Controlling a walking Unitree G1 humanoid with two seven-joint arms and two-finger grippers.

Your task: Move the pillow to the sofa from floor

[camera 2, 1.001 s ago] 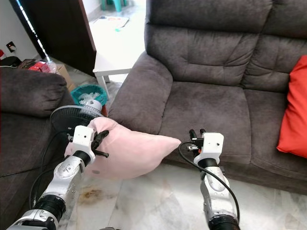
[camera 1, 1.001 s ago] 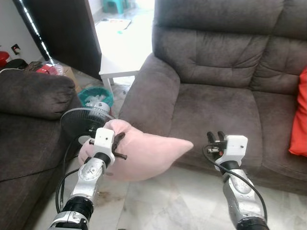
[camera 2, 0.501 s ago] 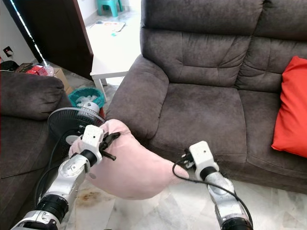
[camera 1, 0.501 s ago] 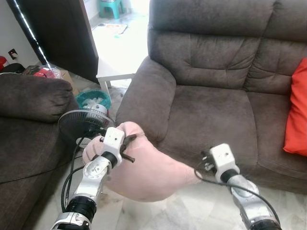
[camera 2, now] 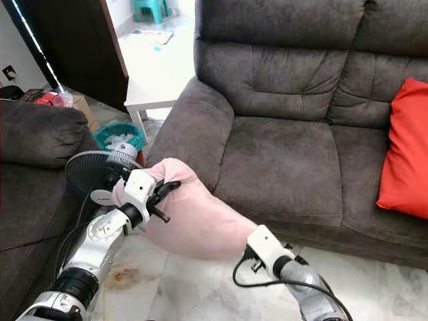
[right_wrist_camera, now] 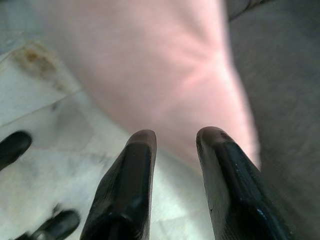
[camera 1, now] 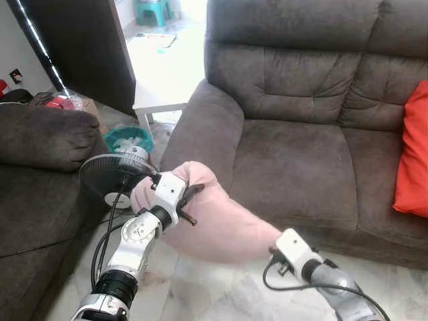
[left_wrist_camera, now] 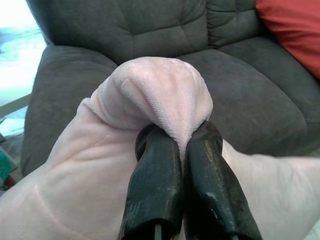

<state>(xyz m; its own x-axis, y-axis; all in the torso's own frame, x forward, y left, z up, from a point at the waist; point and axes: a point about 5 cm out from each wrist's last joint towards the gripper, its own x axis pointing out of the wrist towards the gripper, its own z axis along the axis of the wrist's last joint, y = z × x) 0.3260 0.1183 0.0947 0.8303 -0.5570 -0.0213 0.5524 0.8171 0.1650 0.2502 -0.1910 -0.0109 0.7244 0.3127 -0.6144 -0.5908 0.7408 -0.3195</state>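
Observation:
A soft pink pillow hangs in the air in front of the dark brown sofa, close to its left armrest. My left gripper is shut on a bunched corner of the pillow at its upper left end. The pillow's body sags down and right from that hold. My right gripper is open, low over the floor by the pillow's lower right end, with nothing between its fingers. Its white wrist sits just right of that end of the pillow.
A red cushion leans at the sofa's right end. A standing fan, a teal basket and a white side table crowd the left. Another dark sofa is at far left. Marble floor lies below.
My left gripper has carried the pillow up and rightward, closer to the sofa's armrest. My right arm has dropped lower and now sits beside the pillow's right end.

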